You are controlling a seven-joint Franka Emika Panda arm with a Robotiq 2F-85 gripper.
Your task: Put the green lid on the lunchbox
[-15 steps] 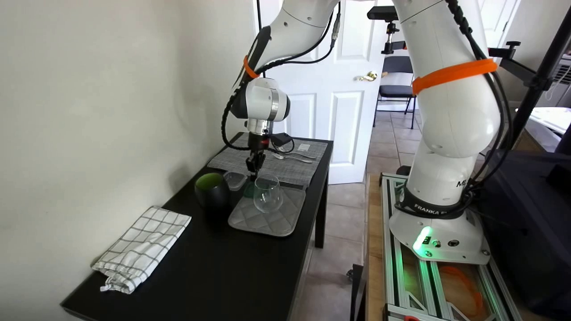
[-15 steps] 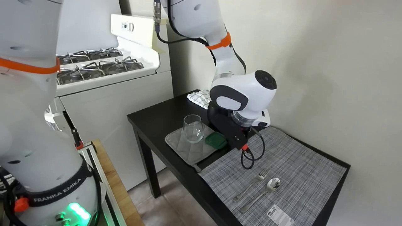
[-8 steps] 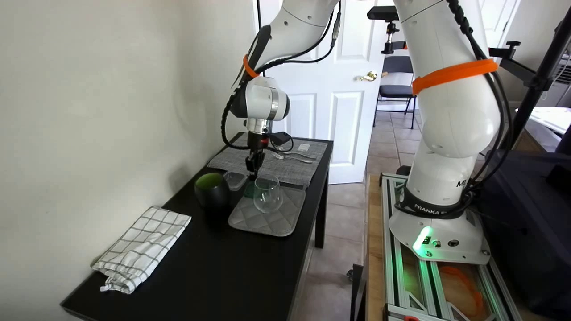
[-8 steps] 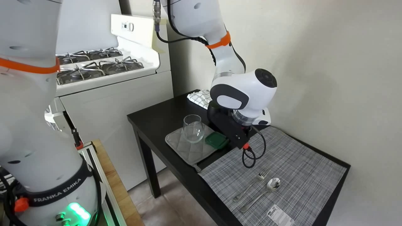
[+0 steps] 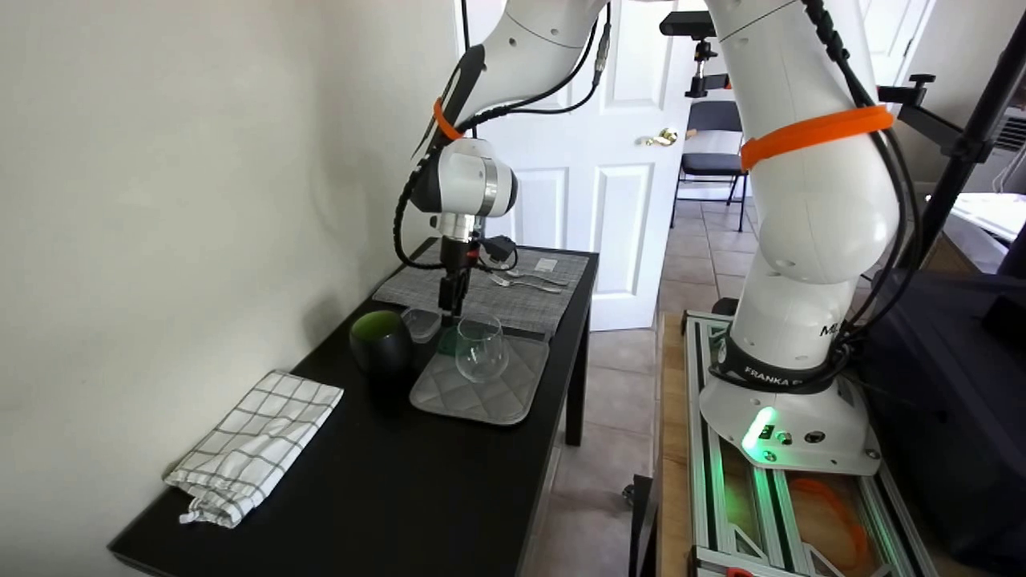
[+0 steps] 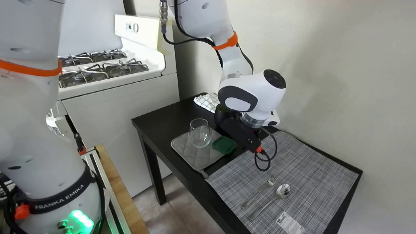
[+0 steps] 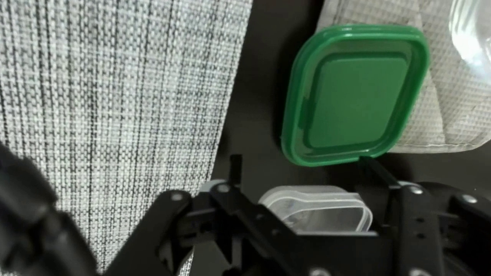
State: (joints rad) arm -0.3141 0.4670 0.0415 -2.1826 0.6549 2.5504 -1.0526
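Wrist view: gripper (image 7: pixel 301 164) spread near 1 green lid (image 7: pixel 355 100).

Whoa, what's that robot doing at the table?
The robot's gripper hangs open above the table, holding nothing. The green lid lies partly on a grey quilted pad, near a drinking glass. The clear lunchbox isn't covered yet. The next step is probably grabbing the lid and popping it on the box.
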